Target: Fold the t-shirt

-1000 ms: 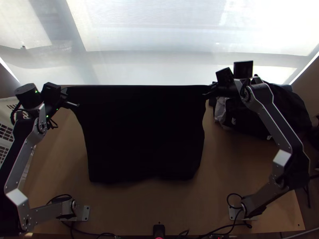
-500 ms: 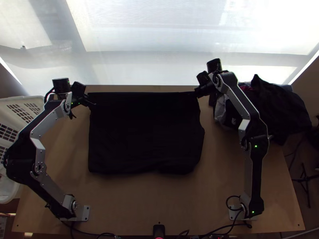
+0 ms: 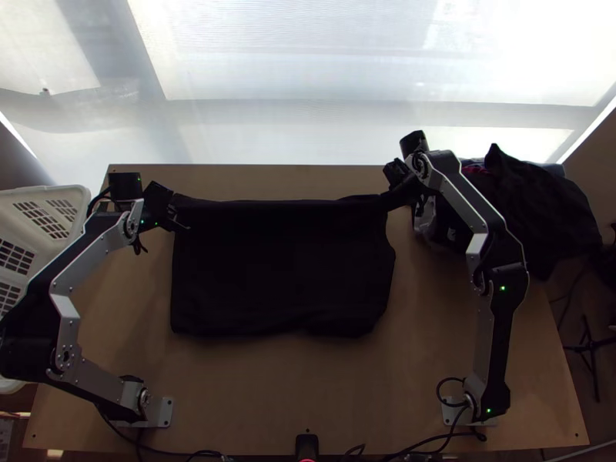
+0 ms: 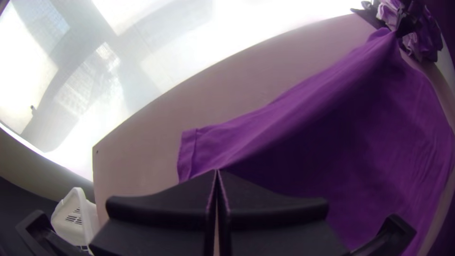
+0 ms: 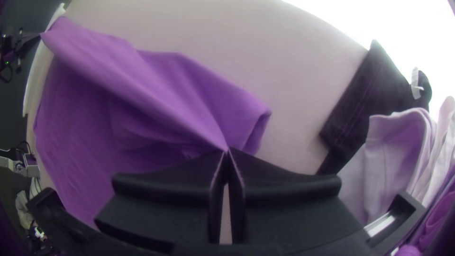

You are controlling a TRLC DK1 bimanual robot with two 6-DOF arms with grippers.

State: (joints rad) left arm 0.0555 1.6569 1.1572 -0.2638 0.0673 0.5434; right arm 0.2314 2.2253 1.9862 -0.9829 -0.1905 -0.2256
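Black fingers (image 4: 161,208), pressed together right to the tips, on the left gripper (image 3: 179,214), and they've got the t-shirt (image 3: 277,269) pinched between them at its far left corner. Right gripper (image 3: 386,202) is the same deal: its fingers (image 5: 170,185) meet at the tips with a gathered bit of cloth caught there, at the far right part of the shirt. Past the left pinch you can see a hemmed end (image 4: 186,154) sticking out, and past the right one a loose flap (image 5: 256,118) hangs off to the side.

Between the two grippers the far edge runs pretty much straight across, pulled into a long ridge in the wrist views. The rest of the shirt lies in a wide block across the middle of the wooden table (image 3: 269,393), with a slightly wavy near edge. Can't tell how many layers are in there, honestly.

Further out, there's a heap of clothes (image 3: 531,215) at the table's far right corner, near the right gripper, mostly dark stuff plus a pale piece (image 5: 393,142). Over on the left, just off the table, sits a white plastic basket (image 3: 69,197) with slotted sides. Bright window (image 3: 369,77) behind it all.
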